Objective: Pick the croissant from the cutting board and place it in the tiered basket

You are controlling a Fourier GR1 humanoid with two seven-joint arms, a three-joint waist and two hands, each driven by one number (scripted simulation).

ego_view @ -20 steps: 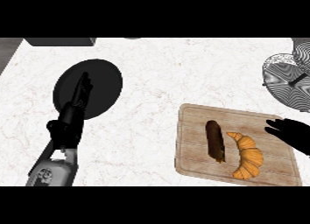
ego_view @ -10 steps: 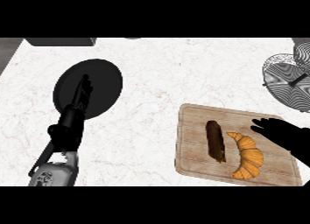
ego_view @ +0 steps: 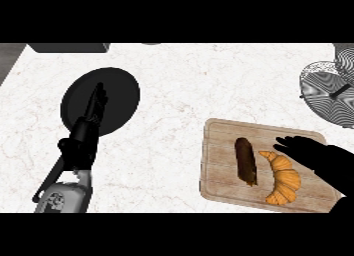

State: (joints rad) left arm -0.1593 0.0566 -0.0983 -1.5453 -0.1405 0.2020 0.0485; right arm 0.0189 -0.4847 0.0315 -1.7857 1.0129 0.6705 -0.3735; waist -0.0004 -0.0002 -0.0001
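A golden croissant (ego_view: 282, 178) lies on the wooden cutting board (ego_view: 224, 150) at the lower right, next to a dark brown pastry stick (ego_view: 246, 161). My right hand (ego_view: 324, 159) is open, hovering over the board's right side with its fingertips just above and right of the croissant, not holding it. The tiered basket (ego_view: 335, 90), patterned in black and white, stands at the right edge beyond the board. My left hand (ego_view: 93, 107) is stretched out with straight fingers over a black frying pan on the left.
A dark grey box (ego_view: 69, 47) sits at the counter's far left edge. White marble counter (ego_view: 202, 85) lies between the pan and the board.
My right hand has slid leftward over the board, from its right edge to beside the croissant. The left arm has stayed where it was.
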